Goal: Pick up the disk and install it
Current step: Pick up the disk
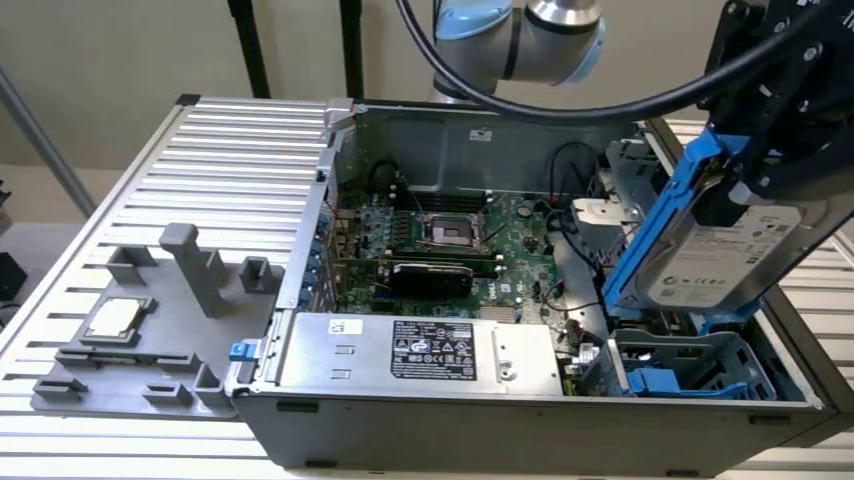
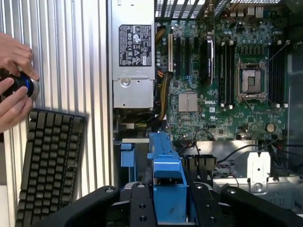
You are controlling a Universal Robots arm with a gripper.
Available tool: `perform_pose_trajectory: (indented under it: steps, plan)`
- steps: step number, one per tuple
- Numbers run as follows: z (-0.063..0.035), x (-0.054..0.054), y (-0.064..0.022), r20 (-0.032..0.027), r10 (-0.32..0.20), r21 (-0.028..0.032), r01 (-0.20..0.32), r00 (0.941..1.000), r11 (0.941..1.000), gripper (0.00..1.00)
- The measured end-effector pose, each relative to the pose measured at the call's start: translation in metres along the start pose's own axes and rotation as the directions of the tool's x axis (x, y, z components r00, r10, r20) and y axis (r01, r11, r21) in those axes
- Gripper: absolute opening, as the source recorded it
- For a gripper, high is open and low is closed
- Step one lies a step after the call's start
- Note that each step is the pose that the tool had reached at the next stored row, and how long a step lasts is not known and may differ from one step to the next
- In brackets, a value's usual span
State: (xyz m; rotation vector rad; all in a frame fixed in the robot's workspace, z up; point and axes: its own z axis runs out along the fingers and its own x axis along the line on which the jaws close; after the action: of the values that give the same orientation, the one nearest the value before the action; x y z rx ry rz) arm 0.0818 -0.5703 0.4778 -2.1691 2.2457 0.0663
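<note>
Open computer case point(image 1: 534, 430) on ribbed table point(image 1: 227, 150) — exterior view: motherboard point(image 1: 507, 225) at centre, power-supply box point(image 1: 420, 352) at six o'clock. Grey fixture point(image 1: 120, 375) bearing CPU chip point(image 1: 112, 318) at eight o'clock. Keyboard point(image 2: 49, 165) lies on the table.

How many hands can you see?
2. One hand curls over a small round black-and-blue knob; the other hand grips that knob from the opposite side, nearest the black rectangular keyboard. Others could be out of sight.

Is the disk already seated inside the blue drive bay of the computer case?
No, the gripper holds the disk raised above the blue drive bay, outside it.
</note>
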Motion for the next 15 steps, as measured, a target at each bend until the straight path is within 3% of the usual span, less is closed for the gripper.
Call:
perform_pose_trajectory:
  steps: [8,10,15]
  plan:
    - [0.0091,0.009,-0.0248,-0.0003,-0.002,-0.0035,0.002,1.0,1.0,0.32]
    - [0.0096,0.011,-0.0269,-0.0003,-0.001,-0.0092,0.001,1.0,1.0,0.32]
    - [0.0095,0.011,-0.0271,-0.0005,-0.001,-0.0097,0.001,1.0,1.0,0.32]
